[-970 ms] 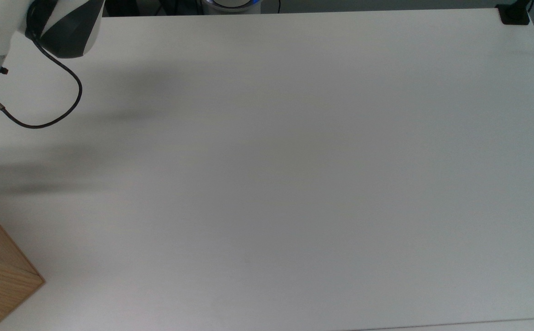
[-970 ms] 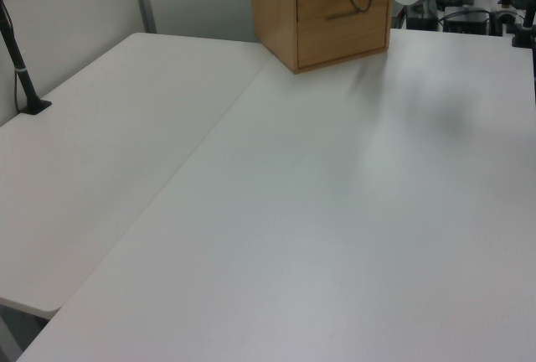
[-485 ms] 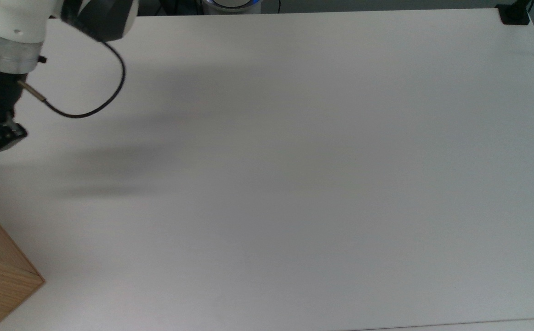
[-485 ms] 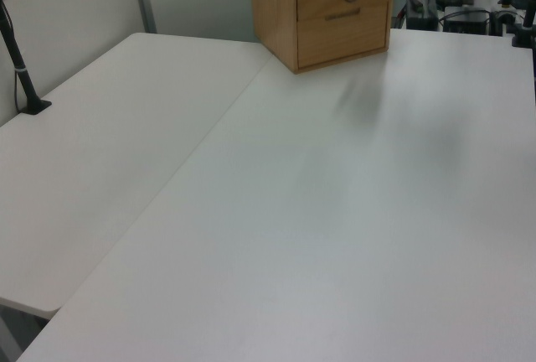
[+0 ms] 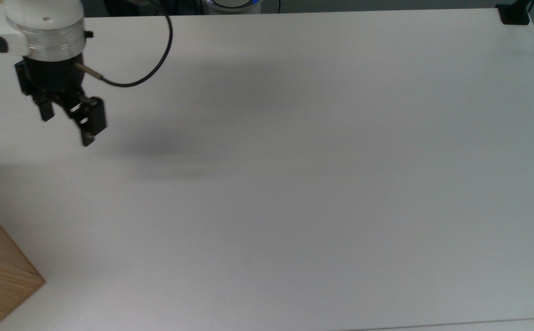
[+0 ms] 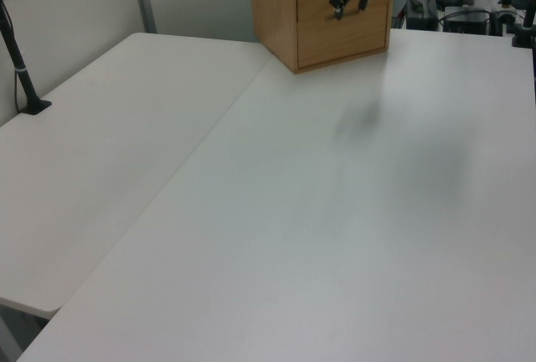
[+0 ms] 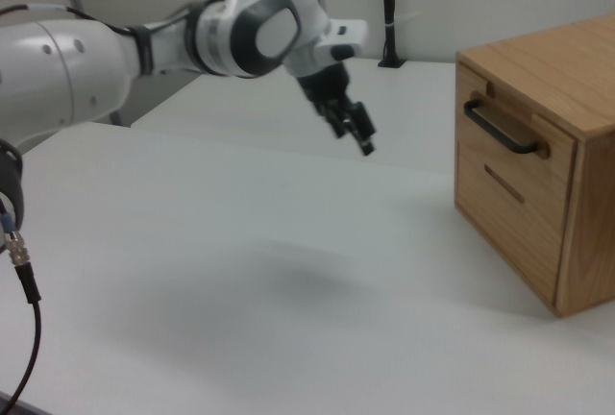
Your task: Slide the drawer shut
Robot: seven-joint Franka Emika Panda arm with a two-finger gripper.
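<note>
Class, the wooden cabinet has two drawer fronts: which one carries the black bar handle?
The upper drawer: its handle is a black bar; the lower front has a thin slot.

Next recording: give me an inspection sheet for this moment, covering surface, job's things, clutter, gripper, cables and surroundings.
Surface: white table, bare apart from the cabinet; soft shadows under the arm.
Job's things: drawer with black bar handle looks flush with the wooden cabinet.
Clutter: nothing seen.
Gripper: gripper hangs above the table, apart from the drawer, jaws open, holding nothing.
Cables: black cable loops from the wrist off the top view's upper edge.
Surroundings: black clamp base at the table corner; black post on the adjoining table.
</note>
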